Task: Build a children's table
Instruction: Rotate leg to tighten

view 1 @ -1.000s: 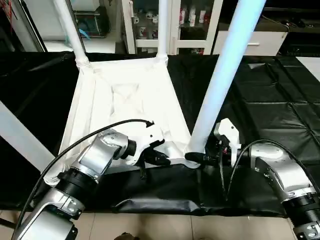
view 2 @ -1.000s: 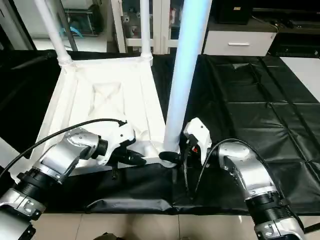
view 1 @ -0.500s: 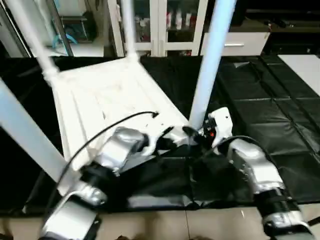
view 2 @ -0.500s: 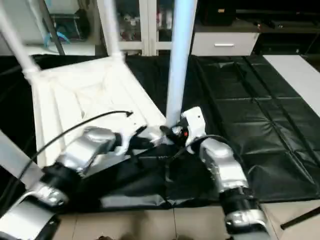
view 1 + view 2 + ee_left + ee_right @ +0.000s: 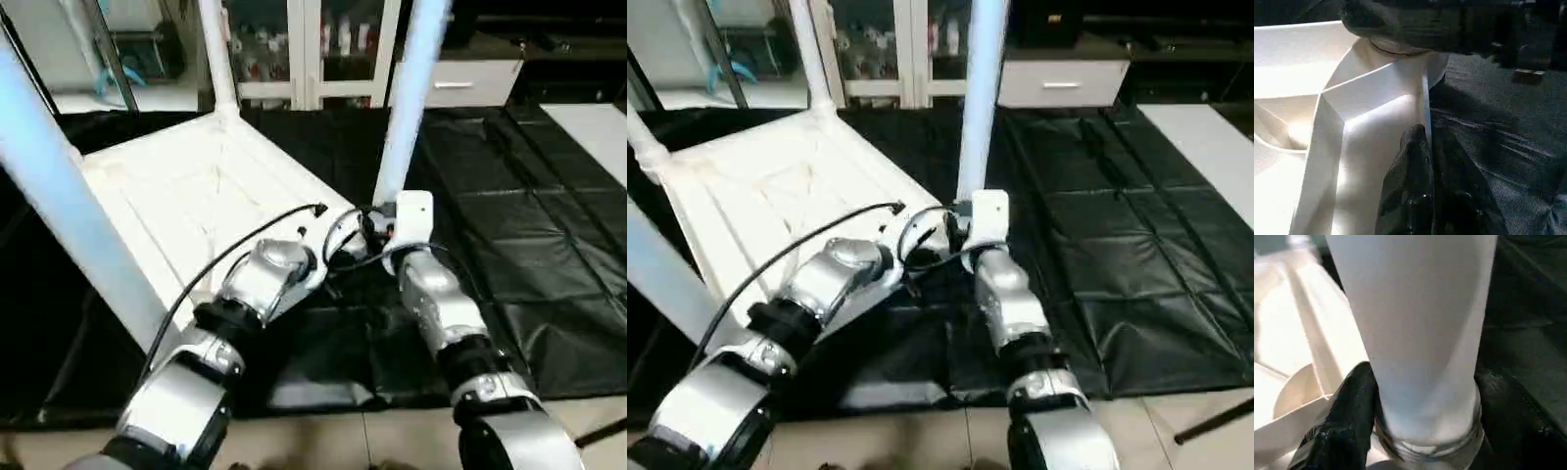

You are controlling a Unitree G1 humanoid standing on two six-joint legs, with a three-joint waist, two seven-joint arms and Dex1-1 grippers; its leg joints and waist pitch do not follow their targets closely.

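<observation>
The children's table lies upside down, its white ribbed top [image 5: 186, 186] on the black cover. One white leg [image 5: 407, 108] rises from the near right corner socket. My right gripper [image 5: 377, 223] is shut on the base of this leg [image 5: 1415, 323], a black finger [image 5: 1349, 406] on each side just above the socket. My left gripper [image 5: 338, 262] is shut on the top's thin rim wall [image 5: 1426, 98] beside that corner, fingers [image 5: 1405, 166] pinching it. Other legs [image 5: 217, 54] [image 5: 64, 206] stand upright in their sockets.
The black-covered work table [image 5: 509, 196] stretches off to the right, its front edge [image 5: 323, 397] close to me with tiled floor below. Glass cabinets [image 5: 313, 49] and a white drawer unit [image 5: 470, 83] stand behind. A white surface [image 5: 593, 127] lies at far right.
The view has shifted. Both arms now reach further forward, and the held corner has swung away from the work table's front edge, turning the top. Both grips are unchanged.
</observation>
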